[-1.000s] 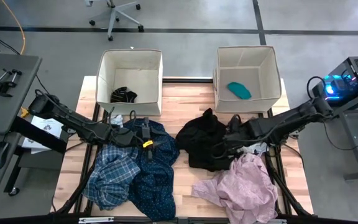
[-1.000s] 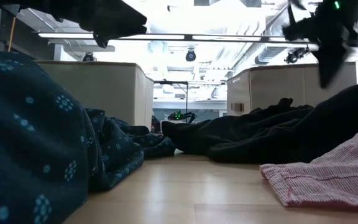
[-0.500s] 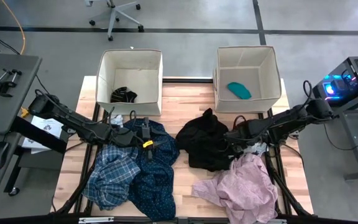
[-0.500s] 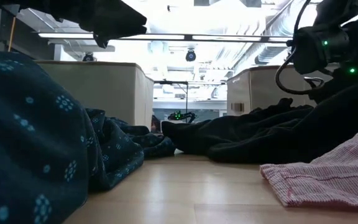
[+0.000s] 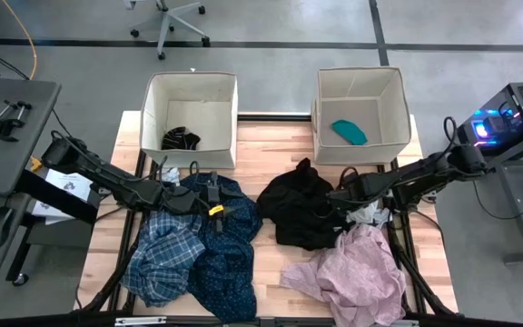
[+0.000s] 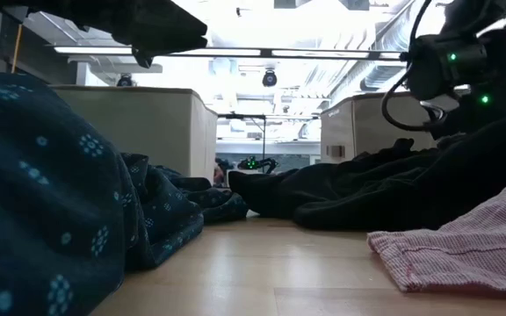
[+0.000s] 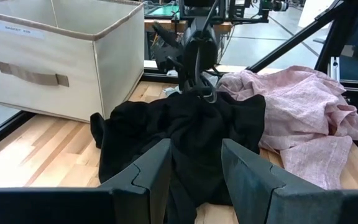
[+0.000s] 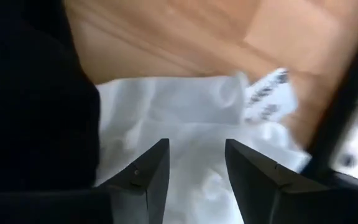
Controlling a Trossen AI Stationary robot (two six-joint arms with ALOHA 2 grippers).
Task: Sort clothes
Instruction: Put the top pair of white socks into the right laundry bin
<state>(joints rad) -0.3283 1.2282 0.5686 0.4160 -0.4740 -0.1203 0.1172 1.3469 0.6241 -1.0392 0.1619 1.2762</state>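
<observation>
You have two beige fabric boxes at the far edge of the table, square, soft-walled and open-topped: the left box (image 5: 190, 107) holds one dark striped sock (image 5: 181, 139), the right box (image 5: 359, 103) holds one teal sock (image 5: 350, 133). On the pale wooden table (image 5: 271, 145) lie four larger garments, all crumpled. On your left side, the blue-white plaid shirt (image 5: 163, 256) lies touching the dark navy patterned shirt (image 5: 226, 245), whose fabric carries small light dotted motifs. Toward the middle sits the black garment (image 5: 295, 211), a matte, lumpy heap, and nearer the front on your right the pale pink garment (image 5: 350, 272), a thin, finely woven cloth in loose folds. One small white sock (image 5: 368, 214) lies between the black and pink garments, touching both. Your right gripper (image 8: 193, 180) hangs directly over that white sock, fingers parted with a gap between them and closed on nothing. Your left gripper (image 7: 194, 180) waits above the two shirts, its fingers likewise apart and empty, facing the black garment.
</observation>
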